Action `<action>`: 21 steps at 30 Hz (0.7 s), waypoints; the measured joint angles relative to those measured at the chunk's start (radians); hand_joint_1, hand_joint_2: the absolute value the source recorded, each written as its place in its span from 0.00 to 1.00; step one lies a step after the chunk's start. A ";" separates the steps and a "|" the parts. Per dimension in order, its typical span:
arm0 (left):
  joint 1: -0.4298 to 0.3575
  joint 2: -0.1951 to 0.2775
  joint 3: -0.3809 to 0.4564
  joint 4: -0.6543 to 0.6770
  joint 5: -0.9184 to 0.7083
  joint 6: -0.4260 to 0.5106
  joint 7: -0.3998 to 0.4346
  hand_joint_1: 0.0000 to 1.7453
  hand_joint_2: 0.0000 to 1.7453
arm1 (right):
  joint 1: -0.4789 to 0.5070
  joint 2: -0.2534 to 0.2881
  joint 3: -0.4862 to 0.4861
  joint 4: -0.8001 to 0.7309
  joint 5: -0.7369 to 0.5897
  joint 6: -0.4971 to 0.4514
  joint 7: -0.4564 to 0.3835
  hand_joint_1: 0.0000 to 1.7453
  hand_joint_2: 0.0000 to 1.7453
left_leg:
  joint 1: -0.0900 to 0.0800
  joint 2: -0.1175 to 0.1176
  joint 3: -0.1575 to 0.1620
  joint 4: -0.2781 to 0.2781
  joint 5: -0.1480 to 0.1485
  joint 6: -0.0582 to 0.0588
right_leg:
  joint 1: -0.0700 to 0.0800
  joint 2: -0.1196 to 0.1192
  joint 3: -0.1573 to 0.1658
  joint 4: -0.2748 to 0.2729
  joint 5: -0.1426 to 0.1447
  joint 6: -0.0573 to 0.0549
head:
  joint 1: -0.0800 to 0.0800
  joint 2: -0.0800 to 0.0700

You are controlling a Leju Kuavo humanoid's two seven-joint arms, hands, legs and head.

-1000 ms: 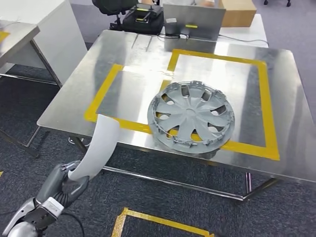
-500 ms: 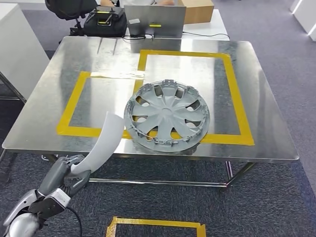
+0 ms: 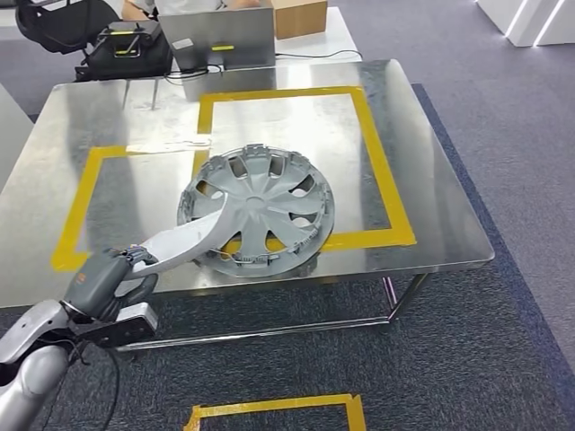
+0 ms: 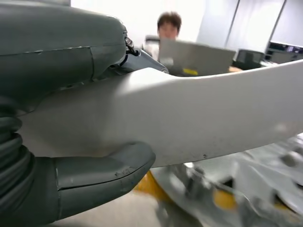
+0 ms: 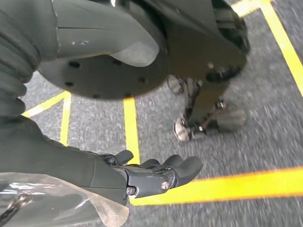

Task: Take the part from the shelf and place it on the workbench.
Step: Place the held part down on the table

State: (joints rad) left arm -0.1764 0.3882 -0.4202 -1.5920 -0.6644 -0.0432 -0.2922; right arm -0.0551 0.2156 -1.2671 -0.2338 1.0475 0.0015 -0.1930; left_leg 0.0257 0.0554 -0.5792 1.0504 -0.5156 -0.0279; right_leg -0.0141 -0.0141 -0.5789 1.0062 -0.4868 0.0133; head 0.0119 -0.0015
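— Where's the part, and what has hold of it?

— My left hand [image 3: 111, 280] grips it: a long, curved white panel [image 3: 193, 241], pinched between thumb and fingers at its near end. The free end reaches out over the front edge of the worktop [image 3: 434, 224] and overlaps the grey wheel cover [image 3: 260, 211] lying there. In the left wrist view the panel [image 4: 200, 118] runs away from my thumb [image 4: 103, 170] with the cover blurred beneath it; whether the tip touches the cover, I cannot tell.

— And your right hand?

— It hangs low over the carpet, right hand [image 5: 157, 175] holding nothing, fingers loosely apart and a little curled (nothing for it to do here, I'd judge).

— So how do you set the part down well?

— I think the trouble is the wheel cover. It straddles the yellow tape [image 3: 376, 148] between the two marked rectangles, right where the panel points. I'd swing the free end toward the left rectangle, onto bare steel, so it doesn't land on the spokes and rock or slide. Then lower it flat, let the far end touch first, and loosen my fingers only once the near end is well over the worktop; at present my hand sits off the front edge, so releasing here would probably tip the panel to the floor.
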 joint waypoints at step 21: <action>-0.579 0.083 -0.306 0.410 -0.212 -0.117 0.092 1.00 1.00 | -0.011 0.003 0.003 0.000 0.047 0.022 0.029 0.00 1.00 | -0.009 -0.060 -0.022 -0.024 0.048 0.020 | 0.006 0.046 0.009 -0.006 -0.001 0.005 | 0.001 0.000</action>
State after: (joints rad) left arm -0.7551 0.4708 -0.7267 -1.1825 -0.8768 -0.1606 -0.2007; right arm -0.0661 0.2186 -1.2641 -0.2337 1.0949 0.0237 -0.1640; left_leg 0.0164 -0.0046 -0.6010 1.0266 -0.4681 -0.0083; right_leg -0.0079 0.0316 -0.5701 1.0002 -0.4883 0.0180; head 0.0128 -0.0015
